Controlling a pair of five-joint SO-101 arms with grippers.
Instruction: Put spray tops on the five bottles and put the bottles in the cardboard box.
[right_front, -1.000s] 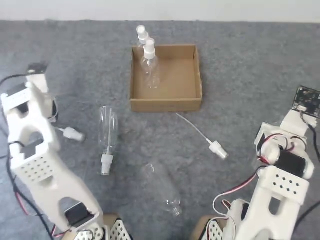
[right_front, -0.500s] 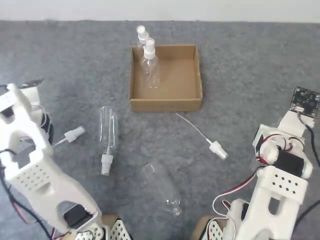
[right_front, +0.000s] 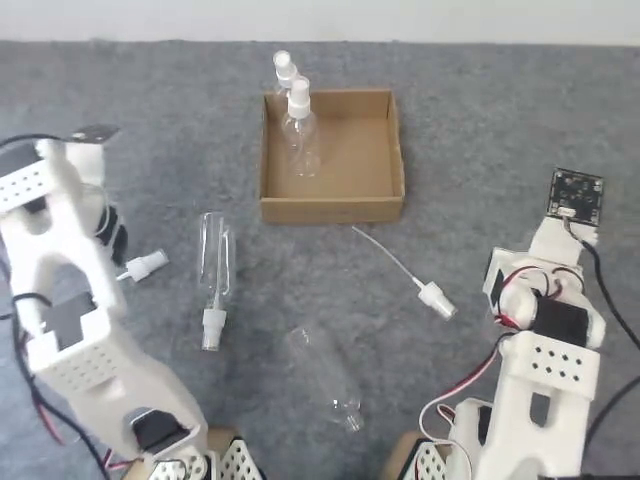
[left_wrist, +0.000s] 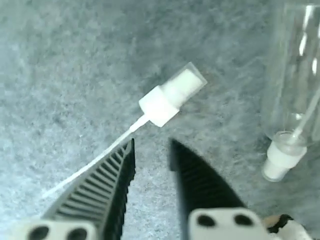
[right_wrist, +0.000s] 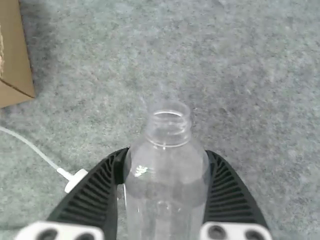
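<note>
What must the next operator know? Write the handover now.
Left gripper: open, beside a loose spray top.
Right gripper: shut on an uncapped bottle.
Done: one capped bottle stands in the cardboard box, a second shows at its far edge, a third lies on the carpet.
To do: cap the held bottle and the bare bottle lying, using the other spray top, then box all.

Soft, even light leaves faint shadows on the grey mat (right_front: 480, 130), glints on the clear bottle (right_wrist: 165, 170).
</note>
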